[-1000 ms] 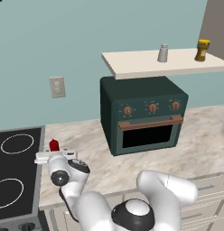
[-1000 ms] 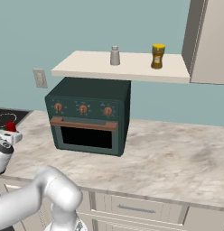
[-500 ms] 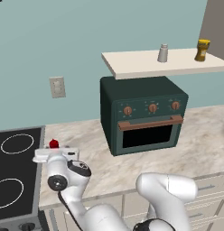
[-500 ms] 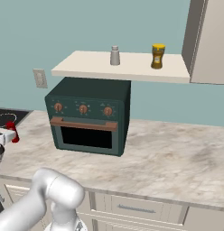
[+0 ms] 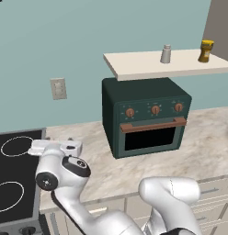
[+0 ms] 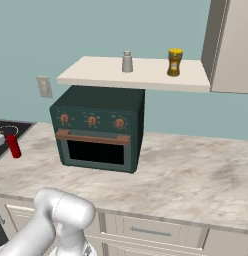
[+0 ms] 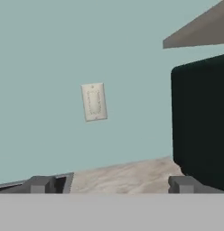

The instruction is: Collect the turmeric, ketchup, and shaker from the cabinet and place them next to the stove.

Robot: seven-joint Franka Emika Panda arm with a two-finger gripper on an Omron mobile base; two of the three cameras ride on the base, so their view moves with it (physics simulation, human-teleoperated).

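Ketchup (image 6: 13, 145), which we find upright on the counter (image 6: 196, 175) just right of the stove (image 5: 14, 174), then the gripper (image 7: 111, 184) with jaws wide and empty, then shaker (image 6: 127, 61) and turmeric (image 6: 174, 62) on the cabinet (image 6: 146, 80) shelf.

A dark green toaster oven (image 5: 147, 117) sits below a wall shelf.
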